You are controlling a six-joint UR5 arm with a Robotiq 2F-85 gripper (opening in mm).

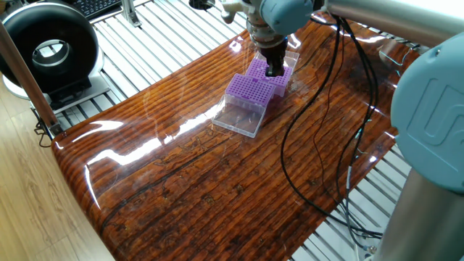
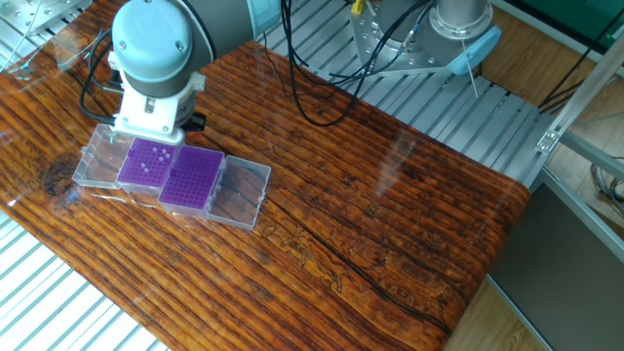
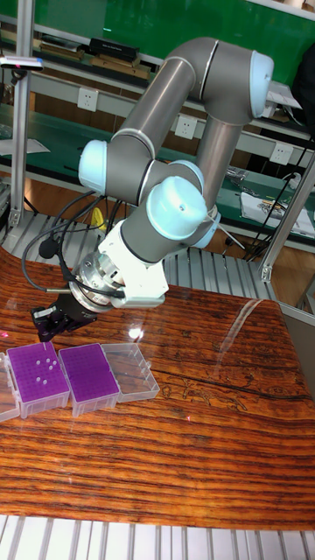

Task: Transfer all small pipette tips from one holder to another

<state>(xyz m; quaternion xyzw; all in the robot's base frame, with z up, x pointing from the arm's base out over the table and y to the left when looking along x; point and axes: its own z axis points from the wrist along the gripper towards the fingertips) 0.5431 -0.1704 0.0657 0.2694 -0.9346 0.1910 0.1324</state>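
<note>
Two purple holders sit side by side on the wooden table, each in a clear box with its lid folded open. The left holder (image 2: 146, 161) (image 3: 37, 374) carries several small white pipette tips (image 2: 156, 156). The right holder (image 2: 190, 178) (image 3: 87, 378) shows no tips. In one fixed view my gripper (image 1: 274, 70) points down over the far holder (image 1: 279, 75), with the other holder (image 1: 246, 88) nearer. Its dark fingers sit close above the grid, and I cannot make out their gap or anything in them. In the other fixed view the wrist (image 2: 151, 102) hides the fingers.
Open clear lids (image 2: 97, 156) (image 2: 242, 192) flank the racks. Black cables (image 1: 319, 130) trail across the table at the right. A black round device (image 1: 49, 47) stands off the table's left end. A metal stand (image 2: 458, 29) rises behind the table.
</note>
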